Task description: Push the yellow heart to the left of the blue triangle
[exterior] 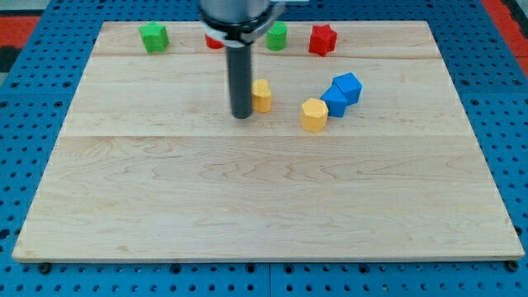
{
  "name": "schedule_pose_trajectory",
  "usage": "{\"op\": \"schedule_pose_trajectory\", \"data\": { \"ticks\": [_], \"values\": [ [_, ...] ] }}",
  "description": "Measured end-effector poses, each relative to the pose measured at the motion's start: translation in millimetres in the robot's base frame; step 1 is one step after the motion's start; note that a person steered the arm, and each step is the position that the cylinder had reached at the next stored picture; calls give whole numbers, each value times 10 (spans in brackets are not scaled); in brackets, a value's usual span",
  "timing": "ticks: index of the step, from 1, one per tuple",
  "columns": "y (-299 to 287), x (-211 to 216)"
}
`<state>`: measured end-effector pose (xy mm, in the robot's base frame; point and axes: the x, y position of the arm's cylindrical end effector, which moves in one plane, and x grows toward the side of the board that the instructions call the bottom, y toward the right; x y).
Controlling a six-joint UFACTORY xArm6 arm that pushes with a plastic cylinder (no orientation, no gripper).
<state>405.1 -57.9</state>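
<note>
Yellow heart (261, 96) seen just right of my tip (242, 115), touching or nearly so; small, pale yellow, partly hidden by rod, shape hard to confirm. Blue triangle (335, 101) placed to right, touching second blue block (349, 87) and yellow hexagonal block (314, 115). Desk (264, 198) wooden. No jaws fitted.

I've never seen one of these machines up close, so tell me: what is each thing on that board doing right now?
My tip: down on the wooden board, just left of one yellow block.
Other yellow block: against the blue blocks.
Two green blocks: untouched, top edge.
Red star block: untouched, top edge.
</note>
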Motion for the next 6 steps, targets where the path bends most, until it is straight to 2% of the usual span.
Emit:
{"op": "schedule_pose_trajectory", "data": {
  "ticks": [2,3,4,5,6],
  "values": [
    [352,-323],
    [470,-323],
    [99,-339],
    [302,-542],
    [872,-523]
  ]
}}
